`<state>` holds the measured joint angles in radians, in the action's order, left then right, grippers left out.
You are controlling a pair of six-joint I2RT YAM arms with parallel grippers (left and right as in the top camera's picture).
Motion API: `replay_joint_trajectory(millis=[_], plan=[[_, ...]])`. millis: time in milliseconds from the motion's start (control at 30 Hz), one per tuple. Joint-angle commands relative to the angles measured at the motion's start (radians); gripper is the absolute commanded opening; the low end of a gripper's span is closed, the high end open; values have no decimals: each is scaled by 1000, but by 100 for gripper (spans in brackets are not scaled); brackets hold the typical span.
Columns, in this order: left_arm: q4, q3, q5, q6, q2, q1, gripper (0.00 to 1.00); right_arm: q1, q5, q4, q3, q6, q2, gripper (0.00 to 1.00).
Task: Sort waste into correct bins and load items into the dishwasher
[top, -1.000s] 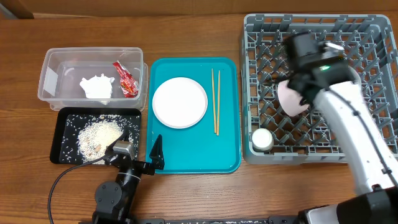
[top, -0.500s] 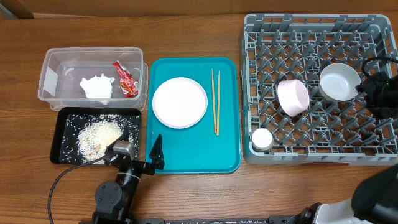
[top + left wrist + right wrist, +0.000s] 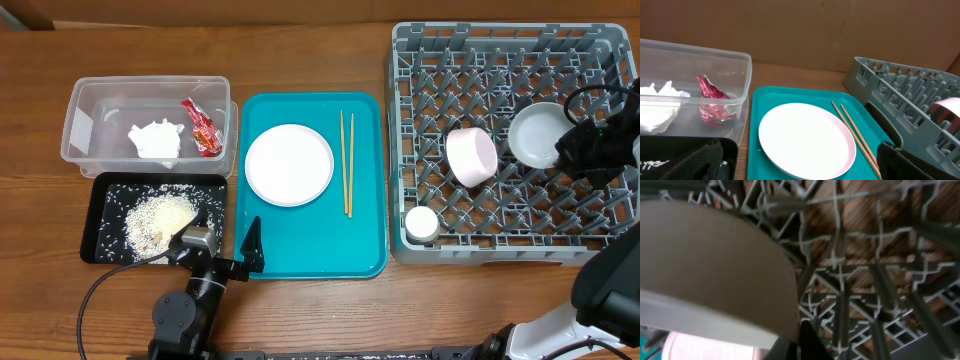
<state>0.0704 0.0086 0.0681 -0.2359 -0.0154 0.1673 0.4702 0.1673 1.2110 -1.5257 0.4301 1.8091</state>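
The grey-white bowl [image 3: 536,135] [image 3: 705,265] leans among the pegs of the grey dishwasher rack [image 3: 500,60]. My right gripper [image 3: 568,150] [image 3: 799,340] is shut on the bowl's right rim, which is between its fingers. Left of the bowl lies the pink bowl [image 3: 471,156] [image 3: 947,107], and the white cup [image 3: 421,222] stands in the rack's front left corner. The white plate [image 3: 289,165] [image 3: 807,140] and the chopsticks [image 3: 346,163] [image 3: 855,135] lie on the turquoise tray [image 3: 310,250]. My left gripper [image 3: 228,245] [image 3: 802,167] stands open at that tray's near left corner.
The clear tub [image 3: 90,100] holds the red packet [image 3: 203,127] [image 3: 710,95] and the crumpled paper [image 3: 156,140] [image 3: 657,102]. In front of it, the black tray [image 3: 100,250] holds rice [image 3: 160,220]. Cardboard stands along the table's far edge.
My right arm swung from over the rack's middle to its right side, leaving the grey-white bowl in the rack. Its gripper then came back to the bowl's rim and shut. The left arm stayed still.
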Motion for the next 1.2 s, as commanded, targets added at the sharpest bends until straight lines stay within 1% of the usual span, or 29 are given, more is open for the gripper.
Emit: replay_joint_trajectory(millis=[0, 100, 200, 267, 333, 400, 500, 567, 800, 933, 1167], plan=[[1, -4, 7, -11, 10, -11, 100, 0, -122, 11, -9, 15, -52, 4], [1, -4, 7, -11, 10, -11, 100, -26, -237, -6, -10, 15, -131, 4], [1, -4, 7, -11, 10, -11, 100, -80, -404, -19, -10, 16, -227, 4], [1, -4, 7, -11, 10, -11, 100, -145, -534, -12, -10, 28, -293, 4], [1, -4, 7, -11, 10, -11, 100, -222, -669, 7, -10, 86, -341, 4], [1, -4, 7, -11, 10, -11, 100, -306, -827, 23, -8, 130, -365, 4], [1, -4, 7, -11, 10, -11, 100, -418, -1086, 53, 14, 193, -356, 4], [1, -4, 7, -11, 10, -11, 100, -454, -1165, 63, 39, 199, -336, 4], [1, -4, 7, -11, 10, -11, 100, -503, -1184, 36, 114, 199, -212, 4], [1, -4, 7, -11, 10, -11, 100, -509, -1215, 28, 113, 199, -128, 4], [1, -4, 7, -11, 10, -11, 100, -541, -1192, 33, 114, 200, -21, 4]])
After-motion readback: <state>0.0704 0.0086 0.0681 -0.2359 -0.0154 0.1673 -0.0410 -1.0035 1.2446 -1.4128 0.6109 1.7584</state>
